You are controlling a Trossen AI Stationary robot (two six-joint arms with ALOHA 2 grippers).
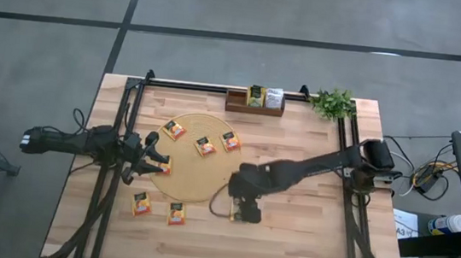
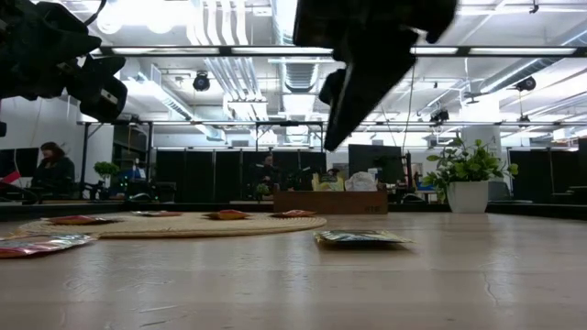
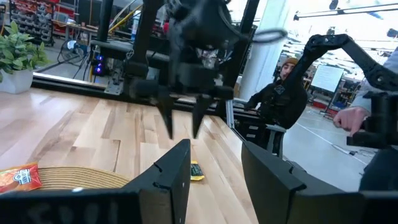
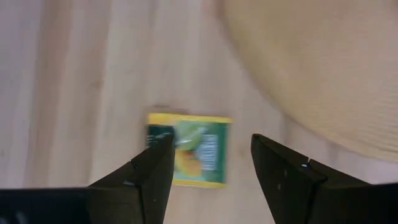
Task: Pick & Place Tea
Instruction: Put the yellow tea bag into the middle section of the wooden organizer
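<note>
One camera hangs overhead, looking straight down on the whole pale wooden table (image 1: pixel 288 238). Another sits at tabletop level, facing across into the room. The right wrist camera points down, close above a green-yellow square sachet (image 4: pixel 189 149). The left wrist camera looks level across the table, catching that same sachet (image 3: pixel 196 171) farther off.

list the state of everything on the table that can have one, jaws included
right gripper: jaws open, hovering above the green-yellow tea sachet
green-yellow tea sachet: flat on the bare wood beside the mat, not held
left gripper: jaws open, empty, at the mat's left edge
round tan woven mat: flat, carrying four orange sachets
brown wooden tray: two compartments filled, left one empty
two orange sachets: flat on wood, off the mat
</note>
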